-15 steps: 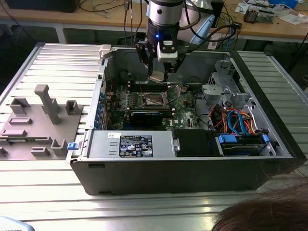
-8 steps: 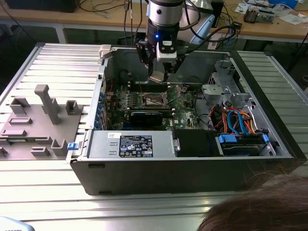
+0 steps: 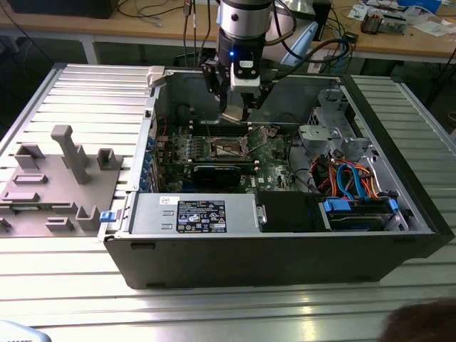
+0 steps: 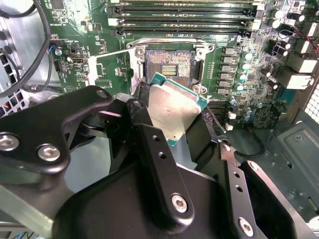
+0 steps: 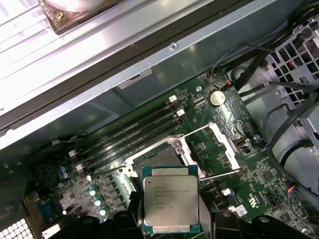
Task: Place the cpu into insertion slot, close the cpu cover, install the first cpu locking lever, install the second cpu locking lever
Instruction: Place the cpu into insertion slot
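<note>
My gripper (image 3: 233, 112) hangs inside the open computer case, shut on the cpu (image 3: 231, 116). In both wrist views the cpu (image 4: 174, 112) (image 5: 170, 199), a flat square chip with a dull silver top and green edge, sits between my black fingers (image 4: 144, 132), tilted a little. It hovers just above and beside the insertion slot (image 4: 169, 64) (image 5: 158, 158), a dark square socket in the green board, and is not touching it. The cpu cover (image 4: 113, 69) (image 5: 220, 144) stands swung open at one side of the slot. A thin wire lever (image 5: 219, 174) sticks out beside the socket.
Long memory slots (image 4: 184, 22) run along one side of the socket. A black graphics card (image 3: 217, 174), the power supply (image 3: 206, 214) and a drive bay with coloured cables (image 3: 356, 189) fill the case's front. A grey fixture (image 3: 64, 164) lies at the exterior view's left.
</note>
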{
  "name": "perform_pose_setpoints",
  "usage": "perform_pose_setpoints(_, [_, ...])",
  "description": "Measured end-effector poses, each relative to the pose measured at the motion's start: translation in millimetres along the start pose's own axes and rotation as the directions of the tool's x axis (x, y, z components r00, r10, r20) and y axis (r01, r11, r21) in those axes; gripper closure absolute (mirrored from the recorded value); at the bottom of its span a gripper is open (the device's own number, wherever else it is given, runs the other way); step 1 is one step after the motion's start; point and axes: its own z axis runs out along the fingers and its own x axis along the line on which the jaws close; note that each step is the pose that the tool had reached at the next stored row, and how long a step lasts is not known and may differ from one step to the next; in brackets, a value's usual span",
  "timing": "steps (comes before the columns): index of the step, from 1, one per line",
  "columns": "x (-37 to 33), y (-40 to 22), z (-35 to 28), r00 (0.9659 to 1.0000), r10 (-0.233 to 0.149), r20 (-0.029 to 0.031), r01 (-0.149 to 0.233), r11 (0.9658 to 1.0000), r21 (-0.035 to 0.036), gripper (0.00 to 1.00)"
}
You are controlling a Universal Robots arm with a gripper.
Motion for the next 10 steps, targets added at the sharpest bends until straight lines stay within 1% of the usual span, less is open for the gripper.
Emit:
perform_pose_setpoints(2, [0.0, 0.0, 0.1, 0.9999, 0.014, 0.0008, -0.014, 0.9999, -0.0004, 0.46])
perform_pose_setpoints(6, [0.0, 0.0, 0.3, 0.9996, 0.028, 0.0017, -0.028, 0.9996, -0.0006, 0.46])
perform_pose_setpoints(10, [0.0, 0.0, 0.6, 0.9988, 0.049, 0.0030, -0.049, 0.9988, -0.0011, 0.46])
